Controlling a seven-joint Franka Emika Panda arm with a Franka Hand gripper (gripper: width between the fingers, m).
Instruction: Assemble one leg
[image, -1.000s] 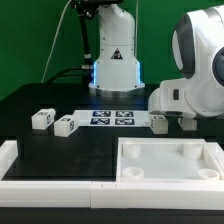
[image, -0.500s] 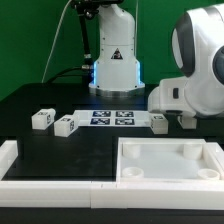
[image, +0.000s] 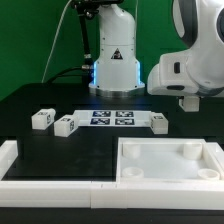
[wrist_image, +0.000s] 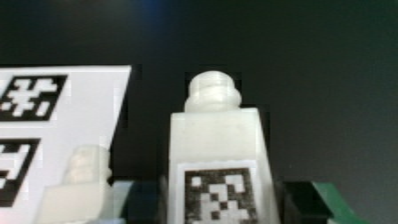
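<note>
In the wrist view a white leg (wrist_image: 217, 140) with a round peg at its far end and a black-and-white tag facing the camera sits between my gripper (wrist_image: 240, 203) fingers. The fingers (wrist_image: 329, 203) press close on both of its sides. In the exterior view my gripper (image: 188, 104) hangs a little above the table at the right, and the held leg is visible there. A second leg (image: 159, 122) lies on the table just beside it and also shows in the wrist view (wrist_image: 80, 185). Two more legs (image: 42, 119) (image: 65, 126) lie at the exterior view's left.
The marker board (image: 108, 118) lies flat mid-table and shows in the wrist view (wrist_image: 63, 110). The large white tray-like part with corner sockets (image: 168, 172) sits in front at the right. A white frame (image: 20, 170) runs along the front left. The robot base (image: 113, 60) stands behind.
The arm has risen from the table at the right, with the gripper now higher than before. The other legs have not moved.
</note>
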